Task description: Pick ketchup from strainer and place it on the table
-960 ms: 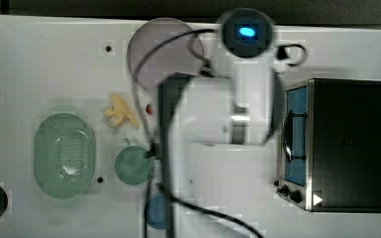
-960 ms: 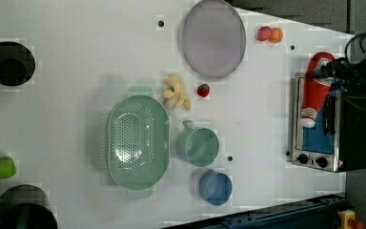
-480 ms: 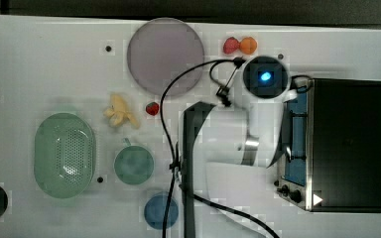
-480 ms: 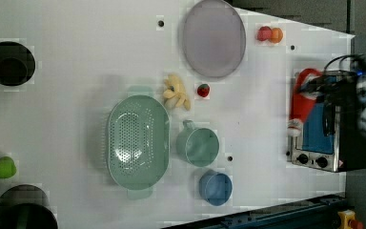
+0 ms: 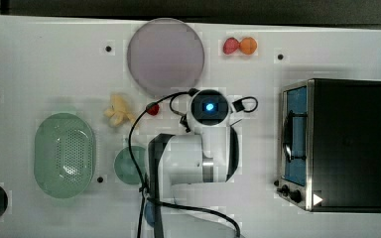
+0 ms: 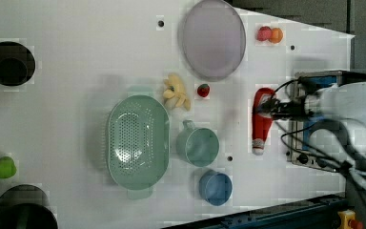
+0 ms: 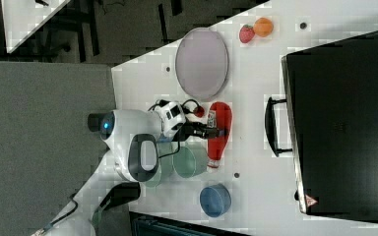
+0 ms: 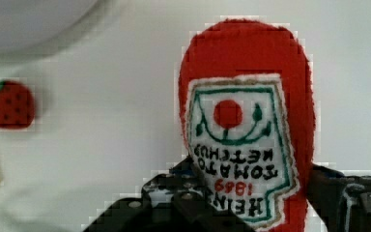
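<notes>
Ketchup (image 6: 262, 117) sits pinched in the gripper (image 7: 215, 132) right of the left view's centre, clear of the strainer (image 6: 138, 140); lower it gently onto bare table (image 6: 76, 71) before letting go

The arm (image 5: 193, 163) folds over the table's middle in the top view, wrist bent downward. The gripper (image 7: 215, 132) — fingers (image 8: 174, 203) set either side of the ketchup (image 6: 262, 119) — is clamped on the bottle's body.
</notes>
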{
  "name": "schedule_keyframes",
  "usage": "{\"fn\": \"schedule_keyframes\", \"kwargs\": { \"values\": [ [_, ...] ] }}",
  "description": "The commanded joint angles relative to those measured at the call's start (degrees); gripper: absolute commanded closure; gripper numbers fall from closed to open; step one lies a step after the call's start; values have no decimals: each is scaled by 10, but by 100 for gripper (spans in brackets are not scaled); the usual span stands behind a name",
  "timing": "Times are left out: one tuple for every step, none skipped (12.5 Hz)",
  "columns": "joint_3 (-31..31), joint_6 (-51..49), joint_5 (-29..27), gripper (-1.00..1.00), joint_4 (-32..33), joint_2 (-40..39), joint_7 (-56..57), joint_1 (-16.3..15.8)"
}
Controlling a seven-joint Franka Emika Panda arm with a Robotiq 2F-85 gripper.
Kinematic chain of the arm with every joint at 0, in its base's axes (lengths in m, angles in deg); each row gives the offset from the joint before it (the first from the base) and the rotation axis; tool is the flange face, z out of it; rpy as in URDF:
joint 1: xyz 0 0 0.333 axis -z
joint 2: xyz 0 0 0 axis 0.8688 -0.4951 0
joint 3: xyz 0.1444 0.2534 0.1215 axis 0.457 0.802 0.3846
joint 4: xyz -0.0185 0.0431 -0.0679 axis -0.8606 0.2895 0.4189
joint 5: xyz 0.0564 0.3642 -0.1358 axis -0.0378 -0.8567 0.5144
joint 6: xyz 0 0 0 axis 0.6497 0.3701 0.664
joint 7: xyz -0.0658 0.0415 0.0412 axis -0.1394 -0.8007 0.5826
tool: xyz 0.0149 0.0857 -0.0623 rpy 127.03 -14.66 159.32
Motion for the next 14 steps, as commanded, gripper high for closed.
{"fn": "schedule_keyframes", "kwargs": {
  "values": [
    [-10, 76, -9, -19, 25, -4, 24, -2],
    [-10, 100, -9, -26, 32, -17, 24, -2],
    [-11, 121, -9, -46, 35, -29, 24, -2],
    [-12, 135, -8, -68, 35, -36, 24, -2],
    [-11, 136, -8, -89, 34, -35, 24, -2],
    [-11, 133, -8, -99, 33, -28, 24, -2],
    [-12, 132, -8, -100, 30, -16, 24, -1],
    [-11, 131, -8, -100, 23, 1, 24, -2],
    [-9, 127, -8, -100, 13, 21, 22, -2],
    [-7, 115, -8, -100, -3, 41, 16, -2],
    [-6, 94, -9, -100, -25, 60, 0, -2],
    [-4, 60, -8, -100, -52, 76, -20, -2],
    [-3, 14, -9, -100, -83, 88, -42, -2],
    [-1, -42, -9, -100, -117, 95, -65, -2]
  ]
}}
